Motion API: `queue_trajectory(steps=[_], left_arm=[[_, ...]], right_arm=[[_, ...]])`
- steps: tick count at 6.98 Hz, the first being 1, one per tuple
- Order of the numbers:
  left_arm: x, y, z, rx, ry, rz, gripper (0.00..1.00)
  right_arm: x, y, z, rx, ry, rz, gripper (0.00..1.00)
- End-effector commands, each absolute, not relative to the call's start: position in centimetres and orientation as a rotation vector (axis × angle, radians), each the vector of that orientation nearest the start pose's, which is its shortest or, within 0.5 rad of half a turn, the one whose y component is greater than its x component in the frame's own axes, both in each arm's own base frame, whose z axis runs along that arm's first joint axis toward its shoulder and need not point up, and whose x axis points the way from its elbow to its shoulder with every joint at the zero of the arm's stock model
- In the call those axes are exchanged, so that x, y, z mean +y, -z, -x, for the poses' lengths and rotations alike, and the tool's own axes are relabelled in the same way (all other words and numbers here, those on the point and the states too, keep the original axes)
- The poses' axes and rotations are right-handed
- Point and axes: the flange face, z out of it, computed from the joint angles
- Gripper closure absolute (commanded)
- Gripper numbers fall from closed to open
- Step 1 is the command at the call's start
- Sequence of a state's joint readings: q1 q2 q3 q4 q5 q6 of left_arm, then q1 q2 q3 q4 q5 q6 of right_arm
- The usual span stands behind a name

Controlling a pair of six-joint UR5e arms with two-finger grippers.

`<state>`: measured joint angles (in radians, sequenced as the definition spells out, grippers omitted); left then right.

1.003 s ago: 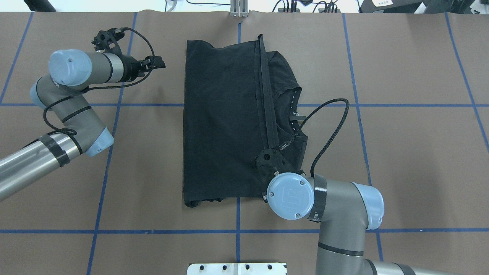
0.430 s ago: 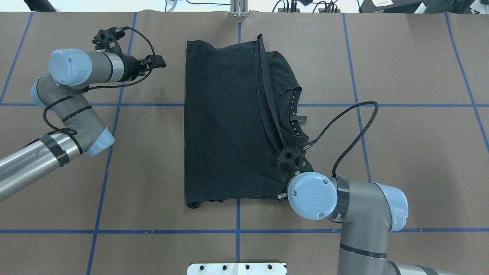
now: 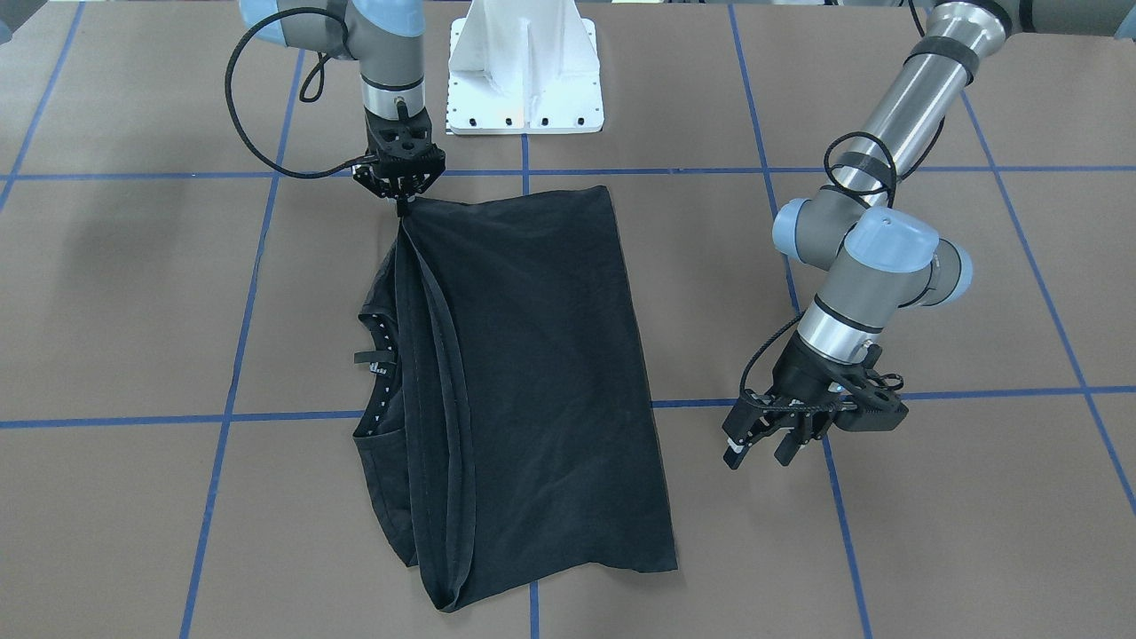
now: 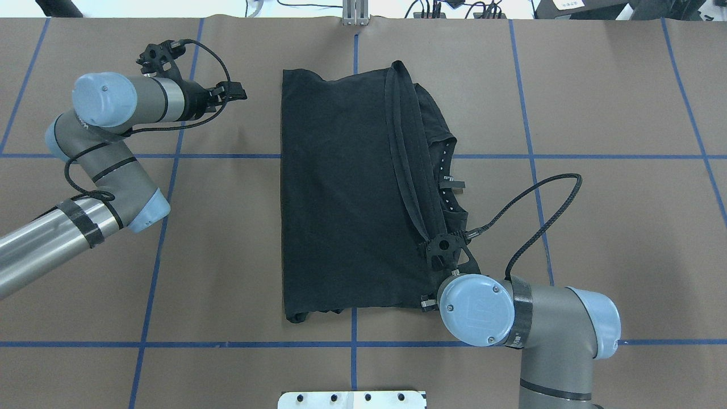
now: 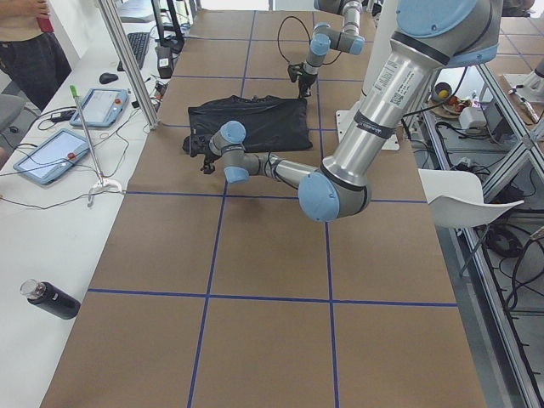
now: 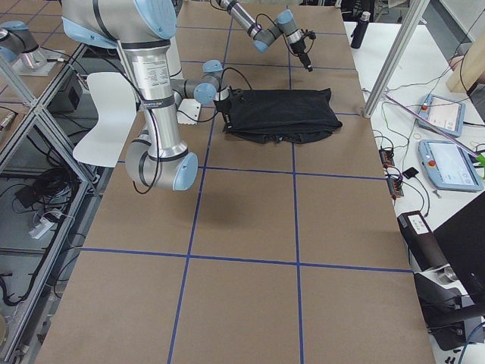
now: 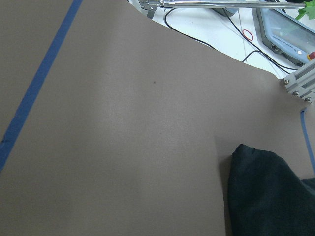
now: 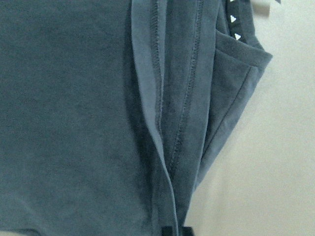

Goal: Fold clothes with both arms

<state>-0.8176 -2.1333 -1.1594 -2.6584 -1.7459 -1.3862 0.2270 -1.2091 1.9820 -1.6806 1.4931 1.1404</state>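
Left arm [image 4: 113, 165] bent at elbow, forearm low; left gripper [image 3: 756, 459] hovers clear of shirt [image 4: 341, 187], jaws apart, empty. One black shirt, folded, mid-table [image 4: 613, 102]. Right arm [image 4: 539, 324] wrist-down; right gripper [image 3: 404, 209] pinching shirt's hem. Two arms.

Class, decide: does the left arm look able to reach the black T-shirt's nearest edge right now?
Probably yes. The left tool hangs open beside the T-shirt, only bare table between them; the right tool grips the opposite side, clear of its path.

Matt cloth T-shirt [image 4: 341, 187], matt paper-covered table [image 4: 625, 238]
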Motion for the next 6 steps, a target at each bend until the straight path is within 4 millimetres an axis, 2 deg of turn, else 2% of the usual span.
queue_trajectory(steps=[1,2,4,5,6], left_arm=[[-61.9,-40.2,-42.1,1.165,0.440,-0.464,0.10],[-61.9,-40.2,-42.1,1.165,0.440,-0.464,0.10],[-61.9,-40.1,-42.2,1.165,0.441,-0.463,0.10],[-61.9,-40.0,-42.1,1.166,0.441,-0.464,0.10],[-61.9,-40.0,-42.1,1.166,0.441,-0.464,0.10]], right_arm=[[-26.4,-29.9,52.7,-0.621,0.130,-0.271,0.36],[-27.1,-29.5,52.3,-0.640,0.051,-0.255,0.32],[-27.8,-28.4,52.4,-0.805,-0.359,-0.139,0.34],[-27.8,-29.2,52.4,-0.822,-0.446,-0.104,0.34],[-29.0,-29.6,52.3,-0.819,-0.559,-0.073,0.34]])
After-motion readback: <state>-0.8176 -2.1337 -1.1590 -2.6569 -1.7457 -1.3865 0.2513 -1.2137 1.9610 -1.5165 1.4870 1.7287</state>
